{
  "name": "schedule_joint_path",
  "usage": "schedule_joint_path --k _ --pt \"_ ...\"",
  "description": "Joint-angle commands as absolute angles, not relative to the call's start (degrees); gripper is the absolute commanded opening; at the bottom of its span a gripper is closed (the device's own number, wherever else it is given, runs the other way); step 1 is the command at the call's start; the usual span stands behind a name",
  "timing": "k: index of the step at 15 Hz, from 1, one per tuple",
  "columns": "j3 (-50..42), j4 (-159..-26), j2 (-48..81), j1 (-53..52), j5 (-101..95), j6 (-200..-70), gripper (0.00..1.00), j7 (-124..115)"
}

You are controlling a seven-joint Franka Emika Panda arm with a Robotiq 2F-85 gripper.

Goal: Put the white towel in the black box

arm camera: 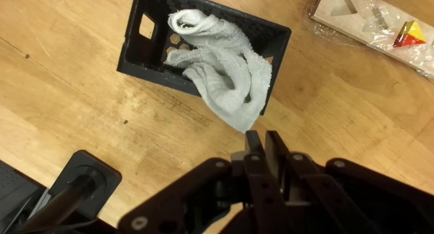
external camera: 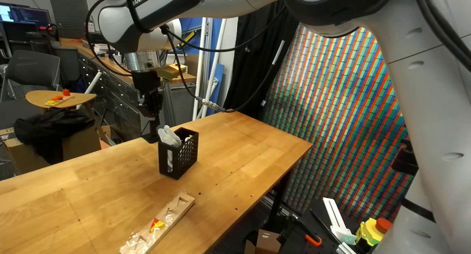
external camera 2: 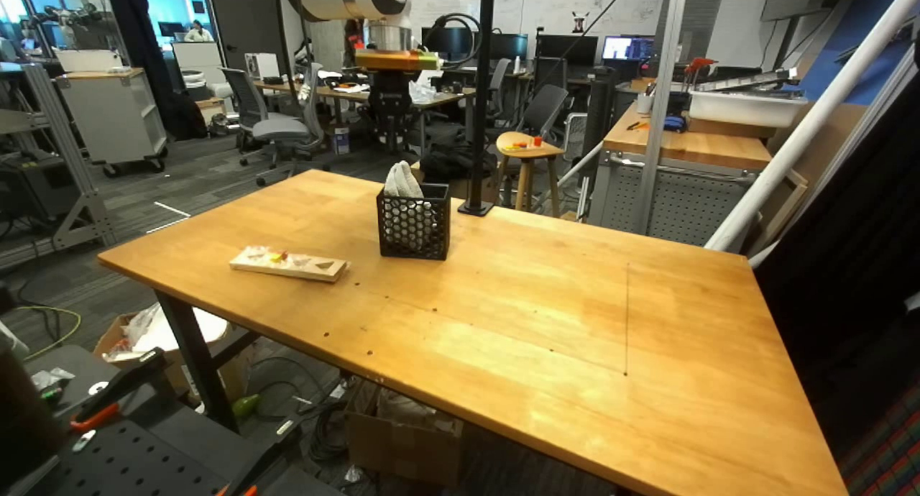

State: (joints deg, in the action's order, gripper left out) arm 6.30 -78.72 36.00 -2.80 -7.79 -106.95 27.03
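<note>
In an exterior view, the widest bare stretch of the table point(external camera 2: 560, 280) lies to the right of the box point(external camera 2: 442, 226), with room to reach through. Left of the box sits a low wooden strip point(external camera 2: 291, 264), a lane of bare wood between the two. A tall black post point(external camera 2: 481, 100) rises near the back edge just beside the box, barring a sideways sweep there. In the wrist view, the towel point(arm camera: 232, 62) fills much of the box and bulges over its rim; open room inside is at the end farther from the wooden strip. Whether the towel's tip touches the gripper point(arm camera: 261, 134) is hard to judge.
</note>
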Motion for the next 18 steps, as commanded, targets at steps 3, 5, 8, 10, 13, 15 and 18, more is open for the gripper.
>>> schedule_joint_path --k 3,5,8,10,13,15,18 --pt "6.4 -82.4 35.2 -2.1 -6.3 -109.3 0.13 24.6" --pt "6.3 -84.2 34.6 -2.1 -6.4 -110.4 0.13 23.8" --pt "6.0 -86.9 33.7 -1.7 -6.5 -112.2 0.13 22.4" --pt "5.8 -88.6 32.9 -1.4 -6.6 -113.1 0.13 21.7" --pt "5.6 -89.6 32.0 -1.0 -6.7 -114.2 0.13 21.2" --pt "5.5 -89.6 31.7 -1.1 -7.1 -114.3 0.13 21.1" --pt "5.5 -90.2 31.3 -0.8 -6.8 -114.2 0.13 21.2"
